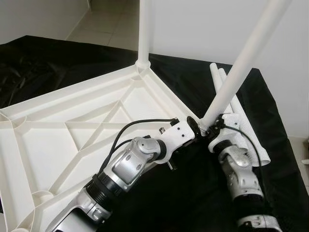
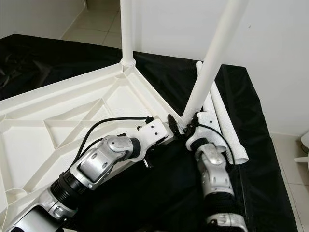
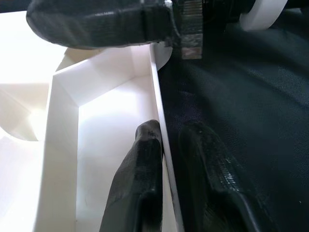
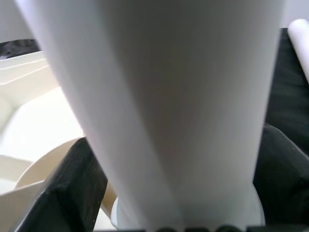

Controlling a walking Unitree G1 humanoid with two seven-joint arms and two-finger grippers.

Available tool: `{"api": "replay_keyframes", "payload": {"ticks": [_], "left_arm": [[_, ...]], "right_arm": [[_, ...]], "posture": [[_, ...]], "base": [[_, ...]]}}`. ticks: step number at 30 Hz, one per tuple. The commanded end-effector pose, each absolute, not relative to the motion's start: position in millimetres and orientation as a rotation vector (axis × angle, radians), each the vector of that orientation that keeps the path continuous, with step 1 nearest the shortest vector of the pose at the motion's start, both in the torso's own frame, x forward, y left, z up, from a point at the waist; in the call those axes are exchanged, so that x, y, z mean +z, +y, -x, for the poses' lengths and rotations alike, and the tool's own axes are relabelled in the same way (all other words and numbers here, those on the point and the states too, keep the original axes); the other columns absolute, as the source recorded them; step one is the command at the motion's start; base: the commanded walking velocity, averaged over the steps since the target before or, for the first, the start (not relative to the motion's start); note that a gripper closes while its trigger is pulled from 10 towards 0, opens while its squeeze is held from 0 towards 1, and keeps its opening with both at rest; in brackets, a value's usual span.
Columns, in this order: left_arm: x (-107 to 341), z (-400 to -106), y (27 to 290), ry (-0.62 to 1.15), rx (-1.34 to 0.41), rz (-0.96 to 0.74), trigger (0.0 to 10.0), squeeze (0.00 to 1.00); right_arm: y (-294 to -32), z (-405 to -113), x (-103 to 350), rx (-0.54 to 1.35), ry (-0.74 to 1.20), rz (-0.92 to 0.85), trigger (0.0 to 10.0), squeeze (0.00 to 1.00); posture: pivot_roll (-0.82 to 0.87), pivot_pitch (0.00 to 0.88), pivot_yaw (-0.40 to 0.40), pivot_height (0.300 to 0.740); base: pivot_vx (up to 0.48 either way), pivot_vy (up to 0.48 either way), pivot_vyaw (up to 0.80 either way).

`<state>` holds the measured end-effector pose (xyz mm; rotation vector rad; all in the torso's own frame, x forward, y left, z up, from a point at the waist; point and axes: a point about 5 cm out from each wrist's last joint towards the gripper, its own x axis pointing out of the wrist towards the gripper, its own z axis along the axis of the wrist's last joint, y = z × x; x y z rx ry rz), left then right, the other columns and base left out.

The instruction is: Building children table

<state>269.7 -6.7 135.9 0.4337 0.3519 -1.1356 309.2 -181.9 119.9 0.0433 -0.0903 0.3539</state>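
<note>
While the white table top (image 1: 72, 130) lies underside-up on black cloth (image 1: 270, 111), right hand (image 1: 211, 128) grips a leg (image 1: 241, 63) near its lower end, fingers clamped either side. Leg's long axis leans up & right, away from corner socket just left of hand; needs righting. Left hand (image 3: 166, 154) pinches table rim nearby. Far leg (image 1: 144, 29) already upright; spare legs (image 1: 241, 121) lie right.

Both silver arms reach forward and converge ahead of the robot. The left end effector (image 3: 166, 159) pinches a thin white edge between its two black fingers. The right end effector (image 4: 178, 183) clamps a white tube, wrist angled slightly left.
</note>
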Motion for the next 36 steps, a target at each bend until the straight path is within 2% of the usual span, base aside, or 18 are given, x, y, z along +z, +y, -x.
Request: {"api": "replay_keyframes", "payload": {"ticks": [1, 3, 5, 14, 22, 23, 25, 26, 27, 28, 36], "left_arm": [[105, -255, -8, 0.524, -1.217, -0.427, 10.0, 0.00], [105, -255, -8, 0.524, -1.217, -0.427, 10.0, 0.00], [105, -256, -8, 0.522, -1.213, -0.427, 10.0, 0.00], [106, -257, -7, 0.523, -1.209, -0.429, 10.0, 0.00], [106, -256, -7, 0.525, -1.212, -0.430, 10.0, 0.00], [106, -256, -7, 0.525, -1.212, -0.430, 10.0, 0.00], [106, -256, -7, 0.525, -1.212, -0.430, 10.0, 0.00], [106, -256, -7, 0.526, -1.212, -0.429, 10.0, 0.00], [106, -256, -7, 0.526, -1.212, -0.429, 10.0, 0.00], [105, -256, -7, 0.527, -1.212, -0.429, 10.0, 0.00], [105, -255, -8, 0.528, -1.216, -0.426, 10.0, 0.00]], "right_arm": [[-189, -311, 119, 0.363, -0.090, -0.045, 10.0, 0.00], [-189, -311, 119, 0.363, -0.090, -0.045, 10.0, 0.00], [-202, -315, 118, 0.391, -0.068, -0.020, 10.0, 0.00], [-225, -319, 109, 0.451, -0.004, 0.011, 10.0, 0.00], [-233, -320, 107, 0.469, 0.009, 0.026, 10.0, 0.00], [-234, -321, 107, 0.474, 0.013, 0.021, 4.2, 0.00], [-234, -321, 107, 0.474, 0.013, 0.021, 4.2, 0.00], [-233, -320, 106, 0.480, 0.011, 0.014, 2.0, 0.00], [-233, -320, 106, 0.480, 0.011, 0.014, 2.0, 0.00], [-232, -320, 106, 0.491, 0.011, 0.007, 0.0, 0.00], [-230, -317, 101, 0.508, 0.004, -0.009, 0.0, 0.00]], "posture": [[0.02, 0.082, -0.050, 0.740], [0.02, 0.082, -0.050, 0.740], [0.03, 0.083, -0.050, 0.740], [0.03, 0.084, -0.045, 0.740], [0.03, 0.087, -0.043, 0.740], [0.03, 0.089, -0.042, 0.740], [0.03, 0.089, -0.042, 0.740], [0.03, 0.089, -0.042, 0.740], [0.03, 0.089, -0.042, 0.740], [0.03, 0.089, -0.042, 0.740], [0.02, 0.092, -0.043, 0.740]], "base": [[0.000, 0.000, 0.00], [0.000, 0.000, 0.00], [0.000, 0.000, 0.00], [0.000, 0.000, 0.00], [0.000, 0.000, 0.00], [0.000, 0.000, 0.00], [0.000, 0.000, 0.00], [0.000, 0.000, 0.00], [0.000, 0.000, 0.00], [0.000, 0.000, 0.00], [0.000, 0.000, 0.00]]}}
